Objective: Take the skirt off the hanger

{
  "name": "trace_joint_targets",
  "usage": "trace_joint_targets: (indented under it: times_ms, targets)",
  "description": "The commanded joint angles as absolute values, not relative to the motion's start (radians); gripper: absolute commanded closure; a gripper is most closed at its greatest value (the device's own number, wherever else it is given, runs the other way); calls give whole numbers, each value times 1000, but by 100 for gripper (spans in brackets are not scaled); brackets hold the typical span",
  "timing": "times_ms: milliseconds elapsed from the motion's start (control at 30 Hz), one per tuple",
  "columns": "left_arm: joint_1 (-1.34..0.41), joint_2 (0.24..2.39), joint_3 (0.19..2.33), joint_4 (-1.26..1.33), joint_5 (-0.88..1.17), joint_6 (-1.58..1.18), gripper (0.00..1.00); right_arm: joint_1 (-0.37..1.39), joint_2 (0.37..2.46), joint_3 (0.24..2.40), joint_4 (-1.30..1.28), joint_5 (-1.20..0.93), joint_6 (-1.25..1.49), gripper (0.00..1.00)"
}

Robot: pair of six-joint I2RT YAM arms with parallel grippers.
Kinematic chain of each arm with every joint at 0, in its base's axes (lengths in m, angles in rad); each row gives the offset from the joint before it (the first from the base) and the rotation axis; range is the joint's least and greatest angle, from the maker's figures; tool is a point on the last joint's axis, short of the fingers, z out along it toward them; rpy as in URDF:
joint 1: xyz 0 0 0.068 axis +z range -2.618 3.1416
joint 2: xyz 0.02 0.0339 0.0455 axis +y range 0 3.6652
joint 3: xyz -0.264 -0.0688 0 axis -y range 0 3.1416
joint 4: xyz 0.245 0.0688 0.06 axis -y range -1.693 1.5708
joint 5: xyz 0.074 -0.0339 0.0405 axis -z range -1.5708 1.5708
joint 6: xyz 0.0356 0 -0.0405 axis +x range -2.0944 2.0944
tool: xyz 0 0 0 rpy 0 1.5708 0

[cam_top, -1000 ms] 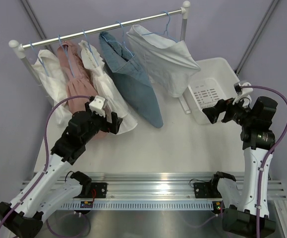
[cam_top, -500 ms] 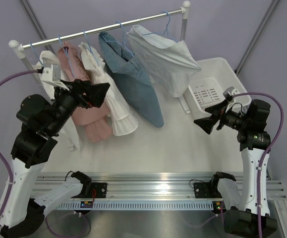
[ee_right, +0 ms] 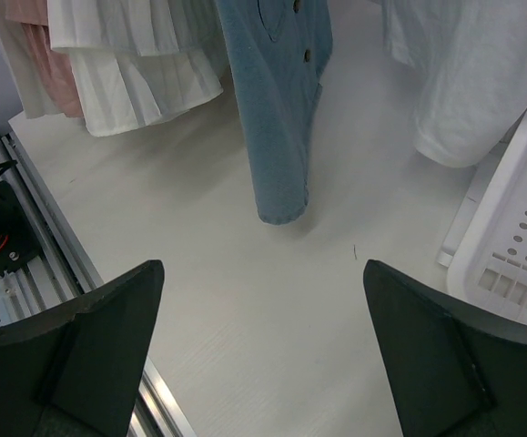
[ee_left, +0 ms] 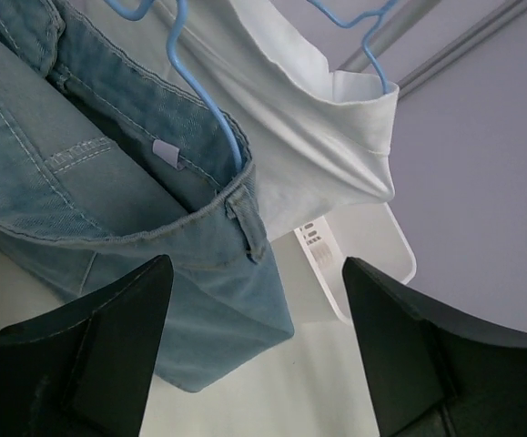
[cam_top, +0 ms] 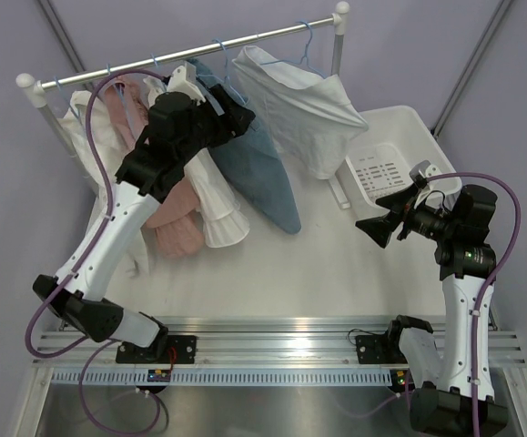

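A blue denim skirt [cam_top: 261, 173] hangs from a light blue hanger [ee_left: 204, 100] on the rail [cam_top: 272, 35]. My left gripper [cam_top: 236, 116] is raised to the rail, right beside the skirt's waistband, open and empty. In the left wrist view the waistband [ee_left: 126, 196] lies just above and left of my open gripper [ee_left: 256, 355], with no contact. My right gripper [cam_top: 379, 220] hovers open and empty over the table at the right, facing the skirt's lower end [ee_right: 277, 118]; it shows in the right wrist view too [ee_right: 263, 355].
A white garment [cam_top: 304, 105] hangs to the right of the skirt. A white ruffled dress [cam_top: 219, 208], a pink dress [cam_top: 170, 223] and another white one hang to its left. A white basket [cam_top: 383, 175] stands at the right.
My left arm has swung up from low over the table's left side to the rail, ending at the denim skirt's waistband. My right gripper turned slightly and then stayed put.
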State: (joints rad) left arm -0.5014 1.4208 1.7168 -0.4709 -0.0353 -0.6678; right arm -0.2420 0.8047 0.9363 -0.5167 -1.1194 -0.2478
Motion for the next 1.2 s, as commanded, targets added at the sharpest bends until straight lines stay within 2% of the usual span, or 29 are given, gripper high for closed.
trace_joint_targets:
  times_ms: [0, 200, 467, 733, 833, 1100, 1167]
  targets:
    - [-495, 1437, 1772, -325, -159, -773, 26, -236, 792, 943, -500, -1134, -261, 1]
    - [-495, 1491, 1759, -218, -290, -793, 32, -236, 790, 943, -506, -1147, -262, 1]
    - [-468, 1591, 1816, -201, -282, -836, 35, -236, 792, 946, -515, -1155, -268, 1]
    - [-449, 1686, 1865, -155, -307, -838, 48, -236, 792, 946, -525, -1151, -279, 1]
    - [-445, 1698, 1856, -120, -285, -839, 57, -236, 793, 945, -526, -1149, -282, 0]
    - [-442, 1695, 1847, -43, -183, -835, 94, -236, 793, 945, -528, -1138, -288, 1]
    - [-440, 1690, 1848, -35, -154, -824, 100, -236, 795, 945, -529, -1138, -291, 1]
